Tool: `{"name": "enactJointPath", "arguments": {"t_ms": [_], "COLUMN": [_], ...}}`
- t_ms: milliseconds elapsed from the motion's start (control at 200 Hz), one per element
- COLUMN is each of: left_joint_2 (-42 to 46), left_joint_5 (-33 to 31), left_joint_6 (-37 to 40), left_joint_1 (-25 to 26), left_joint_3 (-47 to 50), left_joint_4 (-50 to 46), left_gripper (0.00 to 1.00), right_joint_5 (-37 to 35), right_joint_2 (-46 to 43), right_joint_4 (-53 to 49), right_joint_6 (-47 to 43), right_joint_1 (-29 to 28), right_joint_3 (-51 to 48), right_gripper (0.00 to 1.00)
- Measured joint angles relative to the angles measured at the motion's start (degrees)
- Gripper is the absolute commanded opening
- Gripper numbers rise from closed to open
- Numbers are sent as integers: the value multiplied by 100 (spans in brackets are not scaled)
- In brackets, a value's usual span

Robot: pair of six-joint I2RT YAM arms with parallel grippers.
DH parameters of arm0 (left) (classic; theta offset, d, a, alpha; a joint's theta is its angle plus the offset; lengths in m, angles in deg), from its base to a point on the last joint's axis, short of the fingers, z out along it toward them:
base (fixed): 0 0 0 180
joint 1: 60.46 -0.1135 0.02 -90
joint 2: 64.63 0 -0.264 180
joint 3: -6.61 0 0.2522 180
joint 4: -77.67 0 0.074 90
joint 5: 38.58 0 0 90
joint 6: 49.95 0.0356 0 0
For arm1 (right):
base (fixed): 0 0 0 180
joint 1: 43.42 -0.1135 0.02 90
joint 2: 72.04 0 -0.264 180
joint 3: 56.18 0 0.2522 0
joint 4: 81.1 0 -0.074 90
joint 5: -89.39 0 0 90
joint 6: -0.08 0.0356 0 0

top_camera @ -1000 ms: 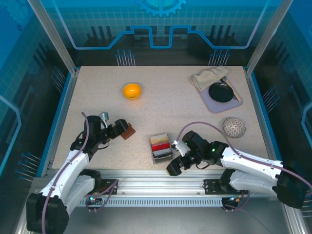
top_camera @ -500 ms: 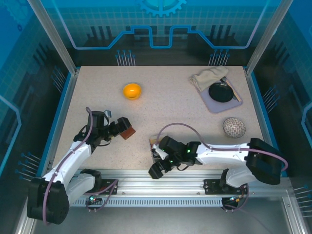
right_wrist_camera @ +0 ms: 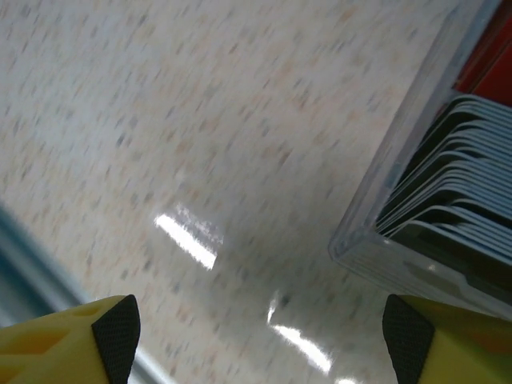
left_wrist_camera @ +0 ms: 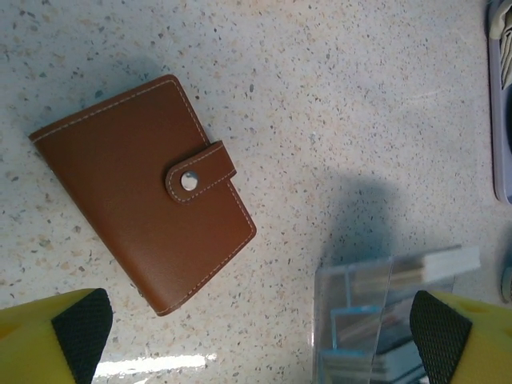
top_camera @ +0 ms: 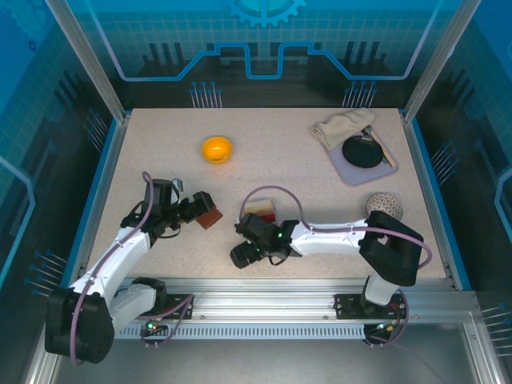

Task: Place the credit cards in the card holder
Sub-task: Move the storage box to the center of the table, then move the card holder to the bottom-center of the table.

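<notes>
– Card holder (left_wrist_camera: 144, 192) lies shut, snap fastened, upper left in our left wrist view. Our left gripper (left_wrist_camera: 260, 332) is spread wide, gripping nothing.
– And the credit cards (right_wrist_camera: 448, 152)?
– We see them on edge in the clear tray (right_wrist_camera: 416, 276), right side of our right wrist view. Our right gripper (right_wrist_camera: 262, 328) gapes beside it, empty.

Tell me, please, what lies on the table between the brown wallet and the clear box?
Nothing lies there. The stretch of speckled table between the wallet and the clear box is bare, as the left wrist view shows.
</notes>
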State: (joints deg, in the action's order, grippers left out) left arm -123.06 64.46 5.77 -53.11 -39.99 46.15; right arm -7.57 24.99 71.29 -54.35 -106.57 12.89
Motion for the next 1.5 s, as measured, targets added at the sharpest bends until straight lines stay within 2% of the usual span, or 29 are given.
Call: {"name": "enactJointPath", "arguments": {"t_ms": [415, 670, 825, 1025, 1230, 1496], "left_joint_2": [-1056, -1622, -1840, -2476, -2979, -3154], "left_joint_5": [-173, -188, -142, 238, 507, 763], "left_joint_6": [15, 15, 96, 166, 162, 144], "left_joint_1": [-2, -13, -24, -26, 11, 232], "left_joint_3": [-623, -898, -1115, -1572, -1582, -1349], "left_joint_4": [-192, -319, -363, -243, -111, 361], "left_gripper": [99, 99, 99, 90, 87, 83], "right_joint_5": [9, 411, 778, 1071, 1093, 1106], "right_joint_2": [1521, 2035, 1722, 579, -374, -555], "right_joint_4": [-391, -776, -748, -638, -402, -415], "right_joint_6": [-704, -1045, -1058, -966, -822, -706], "right_joint_1": [1510, 2168, 2177, 2085, 2072, 2081], "right_joint_3": [1915, 2605, 2306, 1471, 710, 199], "right_gripper": [79, 77, 77, 74, 70, 69]}}
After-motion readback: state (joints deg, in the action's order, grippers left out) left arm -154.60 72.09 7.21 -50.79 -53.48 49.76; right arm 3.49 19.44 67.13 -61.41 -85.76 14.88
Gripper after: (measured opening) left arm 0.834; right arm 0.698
